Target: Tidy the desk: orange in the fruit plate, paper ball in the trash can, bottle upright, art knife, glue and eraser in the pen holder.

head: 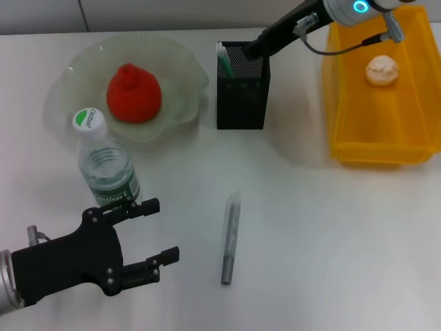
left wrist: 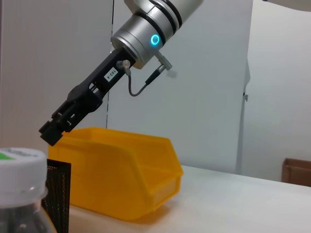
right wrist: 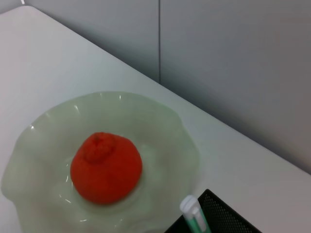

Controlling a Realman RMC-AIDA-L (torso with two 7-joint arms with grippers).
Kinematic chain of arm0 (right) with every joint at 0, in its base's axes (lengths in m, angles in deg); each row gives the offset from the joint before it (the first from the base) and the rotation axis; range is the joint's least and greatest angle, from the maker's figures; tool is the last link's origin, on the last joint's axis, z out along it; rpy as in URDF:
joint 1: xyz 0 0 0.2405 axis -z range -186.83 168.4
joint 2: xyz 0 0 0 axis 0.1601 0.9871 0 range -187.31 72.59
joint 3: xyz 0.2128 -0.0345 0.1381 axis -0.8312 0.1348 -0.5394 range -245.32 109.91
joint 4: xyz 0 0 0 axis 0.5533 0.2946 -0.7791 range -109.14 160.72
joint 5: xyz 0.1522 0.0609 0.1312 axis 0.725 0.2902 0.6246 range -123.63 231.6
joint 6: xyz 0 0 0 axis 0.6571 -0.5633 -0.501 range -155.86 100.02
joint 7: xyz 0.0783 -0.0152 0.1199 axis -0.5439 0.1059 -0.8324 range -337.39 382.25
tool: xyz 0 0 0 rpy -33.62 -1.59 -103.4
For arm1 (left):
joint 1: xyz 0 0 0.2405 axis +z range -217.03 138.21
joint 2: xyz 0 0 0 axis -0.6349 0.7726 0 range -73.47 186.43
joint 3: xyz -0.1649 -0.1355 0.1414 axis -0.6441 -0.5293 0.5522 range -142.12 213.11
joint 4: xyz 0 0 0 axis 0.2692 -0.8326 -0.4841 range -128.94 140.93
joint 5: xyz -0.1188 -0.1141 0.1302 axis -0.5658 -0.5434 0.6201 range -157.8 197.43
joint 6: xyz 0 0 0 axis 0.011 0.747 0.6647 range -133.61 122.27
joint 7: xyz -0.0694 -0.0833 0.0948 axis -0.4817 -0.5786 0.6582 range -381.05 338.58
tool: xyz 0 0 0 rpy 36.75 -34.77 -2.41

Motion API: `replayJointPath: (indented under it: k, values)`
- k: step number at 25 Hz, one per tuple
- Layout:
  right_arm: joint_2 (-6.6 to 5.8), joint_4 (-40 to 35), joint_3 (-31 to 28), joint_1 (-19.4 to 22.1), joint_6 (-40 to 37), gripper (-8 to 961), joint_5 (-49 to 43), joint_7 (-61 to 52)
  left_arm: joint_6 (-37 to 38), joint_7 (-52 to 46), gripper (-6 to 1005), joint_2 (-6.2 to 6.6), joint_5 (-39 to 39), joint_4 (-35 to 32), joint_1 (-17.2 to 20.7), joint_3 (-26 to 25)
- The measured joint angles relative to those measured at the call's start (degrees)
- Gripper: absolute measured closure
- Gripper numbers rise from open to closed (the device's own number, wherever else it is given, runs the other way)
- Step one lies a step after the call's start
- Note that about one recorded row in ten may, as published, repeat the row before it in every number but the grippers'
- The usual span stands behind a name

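Our right gripper point(head: 252, 49) is hanging at the rim of the black mesh pen holder point(head: 241, 96), its tip right at the opening; we cannot tell whether it is open or closed. Inside the pen holder a green-and-white stick, likely the glue point(head: 224, 61), is standing upright against the wall nearest the plate. Beside the holder, on our right, the yellow bin point(head: 375, 148) is holding the crumpled paper ball point(head: 382, 70).

Our left gripper point(head: 155, 231) is hovering low over the near part of the white table point(head: 331, 234), its jaws spread apart with nothing between them. Just beyond it the water bottle point(head: 107, 169) is standing upright, white cap on top. To the right of that gripper the grey art knife point(head: 231, 238) is lying flat on the table, well apart from the pen holder.

At the far left the orange point(head: 134, 93) is sitting in the middle of the pale green fruit plate point(head: 182, 69).
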Motion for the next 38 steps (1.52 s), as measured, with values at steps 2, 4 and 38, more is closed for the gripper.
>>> replayJointPath:
  k: [2, 4, 38]
  values:
    - [0.00, -0.7, 0.0, 0.4, -1.0, 647, 0.0, -0.6, 0.0, 0.0, 214, 0.05, 0.0, 0.0, 0.2, 0.0]
    - [0.03, -2.4, 0.0, 0.9, -3.7, 580, 0.2, -2.0, 0.1, 0.1, 214, 0.17, 0.0, 0.0, 0.5, -0.1]
    - [0.49, -1.5, 33.9, 5.6, -2.1, 262, 7.8, -20.3, 0.2, 0.1, 215, 0.29, 0.0, 0.0, 0.5, -0.1]
